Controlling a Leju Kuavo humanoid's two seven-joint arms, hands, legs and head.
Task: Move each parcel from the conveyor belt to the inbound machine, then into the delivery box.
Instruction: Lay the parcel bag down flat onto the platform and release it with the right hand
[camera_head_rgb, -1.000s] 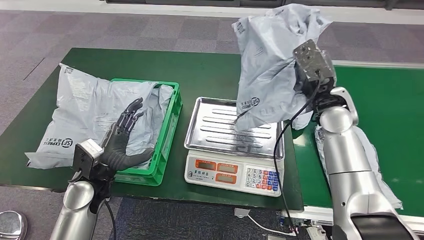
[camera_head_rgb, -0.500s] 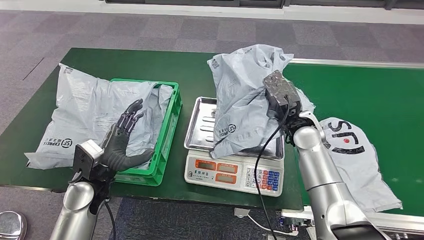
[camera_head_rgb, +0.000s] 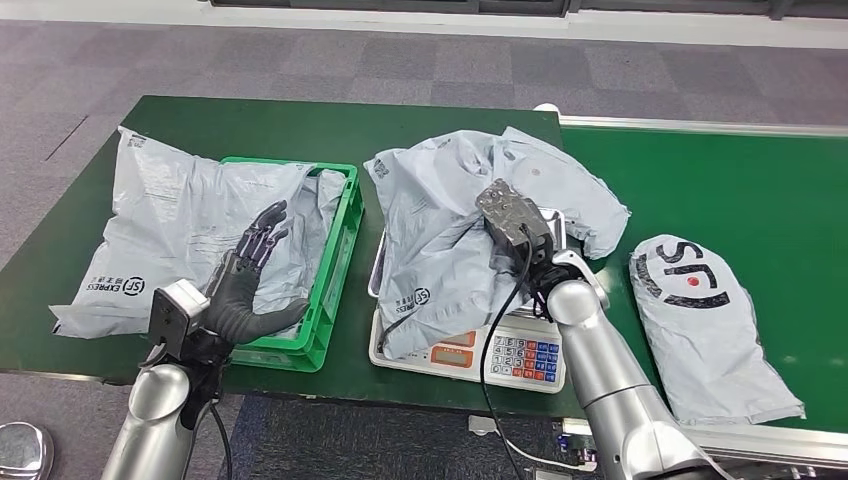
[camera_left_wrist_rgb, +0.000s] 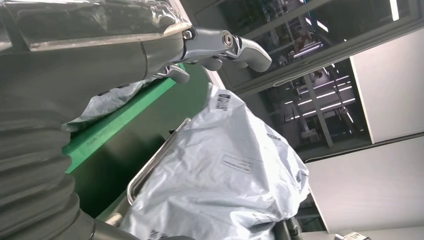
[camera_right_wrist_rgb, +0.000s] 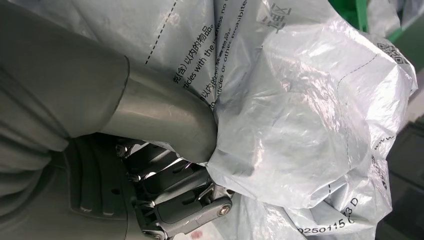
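Observation:
A crumpled grey SF parcel (camera_head_rgb: 450, 230) lies draped over the scale (camera_head_rgb: 505, 352), hiding most of its steel tray. My right hand (camera_head_rgb: 515, 215) is at the parcel's right side and grips a bunch of its plastic; in the right wrist view the right hand (camera_right_wrist_rgb: 165, 165) has thumb and fingers pinched on the parcel (camera_right_wrist_rgb: 300, 110). My left hand (camera_head_rgb: 245, 275) is open, fingers spread, at the front rim of the green crate (camera_head_rgb: 335, 290). In the left wrist view the left hand (camera_left_wrist_rgb: 100, 60) holds nothing, with the parcel (camera_left_wrist_rgb: 225, 170) beyond it.
A large grey parcel (camera_head_rgb: 170, 225) lies half in the crate, hanging out over its left side. Another grey SF parcel (camera_head_rgb: 705, 320) rests on the green conveyor belt (camera_head_rgb: 720, 190) to the right. The scale's keypad faces the table's front edge.
My right arm has swung down and to the left, bringing the parcel from high in the air onto the scale. The parcel on the conveyor is uncovered. My left hand has not moved.

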